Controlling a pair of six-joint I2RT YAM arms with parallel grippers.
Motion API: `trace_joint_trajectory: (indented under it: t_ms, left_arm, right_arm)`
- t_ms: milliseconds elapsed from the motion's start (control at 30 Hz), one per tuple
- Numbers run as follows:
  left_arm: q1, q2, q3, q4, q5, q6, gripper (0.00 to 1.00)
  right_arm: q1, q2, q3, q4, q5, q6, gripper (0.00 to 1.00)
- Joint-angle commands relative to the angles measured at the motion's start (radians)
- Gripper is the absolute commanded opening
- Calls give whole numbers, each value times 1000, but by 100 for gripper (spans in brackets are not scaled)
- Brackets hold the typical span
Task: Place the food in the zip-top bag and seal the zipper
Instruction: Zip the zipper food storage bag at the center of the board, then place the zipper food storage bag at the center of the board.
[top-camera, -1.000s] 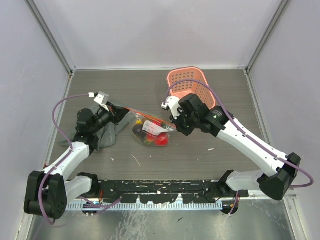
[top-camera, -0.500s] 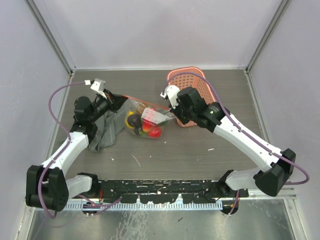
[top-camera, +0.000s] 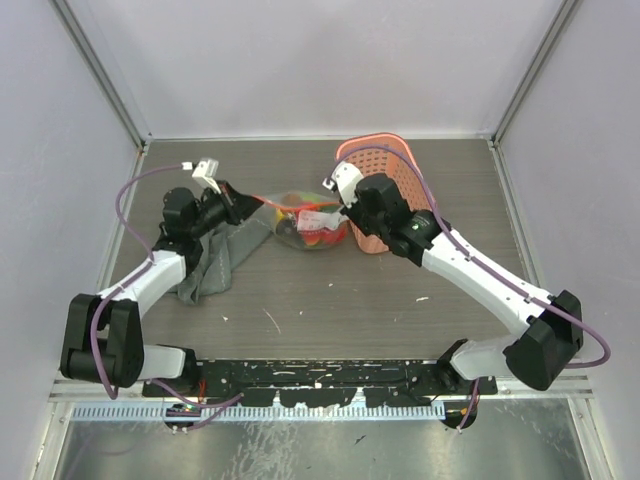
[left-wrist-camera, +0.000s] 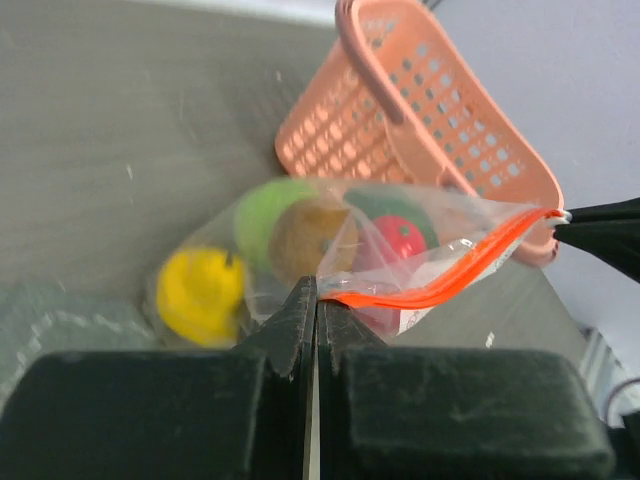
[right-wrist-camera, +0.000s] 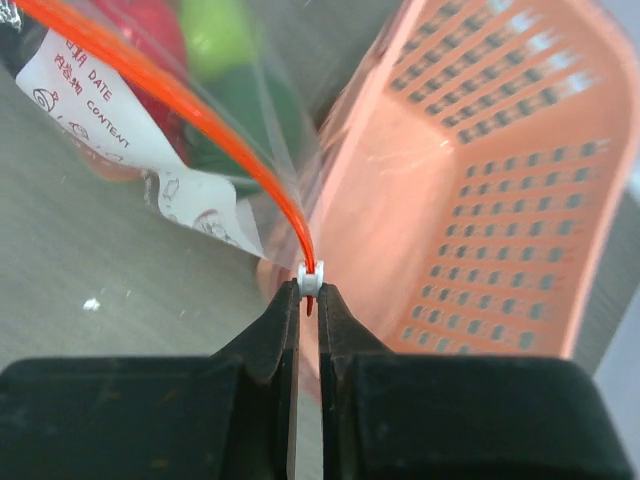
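Right now my left claw (left-wrist-camera: 315, 292) is pinched tight on one end of the zipper (left-wrist-camera: 430, 288), jaws pressed together with the red-orange strip caught between the tips. My right claw (right-wrist-camera: 308, 292) is clamped on the small white slider (right-wrist-camera: 311, 279) at the zipper's other end, its jaws nearly together around that tab. The zipper runs from one claw to the other, slightly bowed along the way. I cannot tell whether it is sealed along its whole length.

Below the strip hangs the bag (top-camera: 305, 228), clear and crinkled, between my two claws over the far middle of the tabletop (top-camera: 330, 300). I cannot tell whether its bottom touches the tabletop. The food is inside it: a yellow piece (left-wrist-camera: 200, 293), a green one (left-wrist-camera: 262, 205), a brown one (left-wrist-camera: 305, 235) and a red one (left-wrist-camera: 405, 235), all blurred through the plastic. A white label (right-wrist-camera: 70, 75) printed with DATE and CONTENT sits on the bag just under the zipper.

Just beside my right claw, beyond the slider, stands the pink basket (right-wrist-camera: 480, 170), close against that end of the bag. On the other side a grey cloth (top-camera: 215, 262) lies crumpled on the tabletop under my left arm, beside the bag.
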Motion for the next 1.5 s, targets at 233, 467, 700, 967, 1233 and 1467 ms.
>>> trace_joint_trajectory:
  t_ms: [233, 467, 700, 967, 1233, 1467]
  left_arm:
    - [-24, -347, -204, -292, -15, -109, 9]
    - [-26, -688, -301, -532, -93, -170, 23]
    - [-26, -930, -303, -749, -163, -230, 47]
    - [-27, -1081, -107, -1032, -412, -125, 80]
    - [-27, -1067, 27, -1136, -583, 2, 98]
    - [-27, -1067, 126, -1218, -775, 85, 98]
  right_arm:
    - [0, -228, -201, -26, -355, 114, 2]
    - [0, -391, -320, -9, -466, 181, 5]
    - [0, -484, -391, -10, -517, 215, 24]
    - [1, -608, -354, -22, -294, 239, 75]
    - [-1, -606, -341, 36, 260, 342, 100]
    - [-11, -618, -400, 107, 647, 404, 100]
